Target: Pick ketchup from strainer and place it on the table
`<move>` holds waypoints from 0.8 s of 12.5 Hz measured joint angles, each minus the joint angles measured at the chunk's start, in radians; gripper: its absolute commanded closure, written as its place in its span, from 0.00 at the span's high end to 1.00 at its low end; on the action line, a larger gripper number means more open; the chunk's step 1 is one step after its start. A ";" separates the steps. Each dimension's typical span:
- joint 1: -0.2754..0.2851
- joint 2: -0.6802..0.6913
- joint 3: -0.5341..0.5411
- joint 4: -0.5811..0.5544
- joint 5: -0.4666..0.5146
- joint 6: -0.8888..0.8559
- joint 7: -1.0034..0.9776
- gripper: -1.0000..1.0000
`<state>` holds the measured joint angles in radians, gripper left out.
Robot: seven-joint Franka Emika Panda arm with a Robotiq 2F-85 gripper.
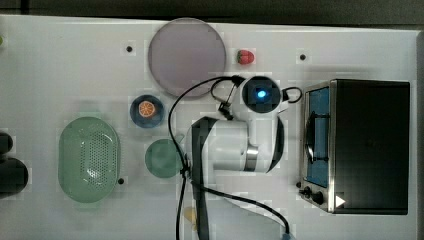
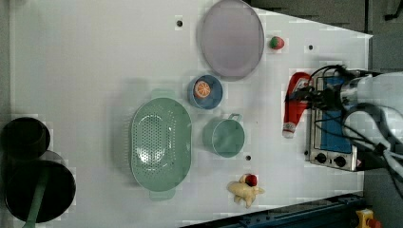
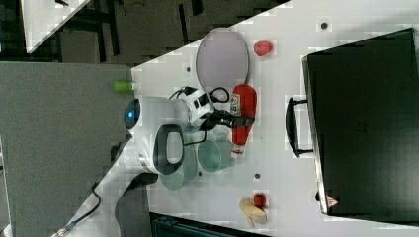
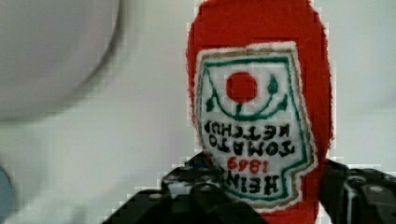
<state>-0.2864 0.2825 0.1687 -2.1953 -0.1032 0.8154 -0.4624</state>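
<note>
Left view, from its left: the strainer (image 2: 160, 142) sits empty, the cup (image 2: 224, 137) beside it. Further right the pincer (image 2: 304, 97) grips the ketchup (image 2: 295, 107) mid-body, beside the toaster oven (image 2: 332, 137). Released tilted, the bottle could roll against that oven; bare tabletop (image 2: 95, 57) lies well apart leftward.

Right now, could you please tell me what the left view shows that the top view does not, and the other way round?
The left view gives you the ketchup gripped in the hand; in the top view the arm covers it. The top view gives you the arm's blue light and the toaster oven's whole dark top. Both share the empty strainer, the teal cup, the plate and a strawberry.
</note>
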 measured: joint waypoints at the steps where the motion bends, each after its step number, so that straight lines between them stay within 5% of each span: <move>1: 0.003 0.005 0.013 -0.035 0.001 0.037 0.000 0.58; 4: 0.035 0.077 0.025 -0.057 -0.001 0.102 0.000 0.62; 7: 0.055 0.180 0.031 -0.051 0.006 0.162 -0.001 0.93; 10: 0.053 0.163 0.025 -0.076 -0.004 0.151 -0.004 1.00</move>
<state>-0.2330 0.4453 0.1935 -2.2715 -0.1072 0.9663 -0.4663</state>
